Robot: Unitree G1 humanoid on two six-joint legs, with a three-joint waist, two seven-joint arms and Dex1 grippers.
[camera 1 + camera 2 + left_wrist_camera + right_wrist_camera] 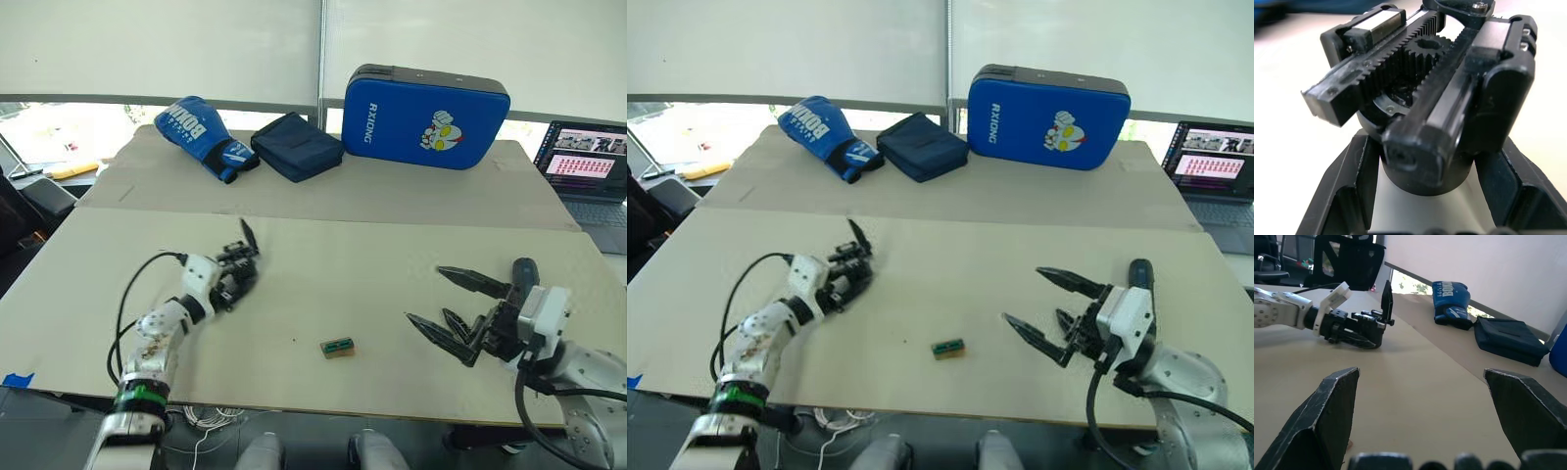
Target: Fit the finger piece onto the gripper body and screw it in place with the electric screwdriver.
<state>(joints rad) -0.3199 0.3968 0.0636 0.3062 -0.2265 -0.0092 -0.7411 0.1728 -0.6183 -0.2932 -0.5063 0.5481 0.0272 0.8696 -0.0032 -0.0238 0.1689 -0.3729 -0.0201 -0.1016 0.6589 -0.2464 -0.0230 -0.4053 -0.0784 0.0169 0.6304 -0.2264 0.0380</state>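
Gripper body (235, 272): left of counter (323, 284), clamped in left pincer (1420, 196), one finger fitted. Right pincer (460, 318): spread, empty. Electric screwdriver (524, 274): far right, just beyond it. Judged early: fitting and screwing remain.

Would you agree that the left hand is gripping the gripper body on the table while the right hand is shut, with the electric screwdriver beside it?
Not quite: the right hand is open, its two fingers spread wide apart in the right wrist view. The rest holds: the left hand grips the gripper body on the table, and the electric screwdriver lies beside the right hand.
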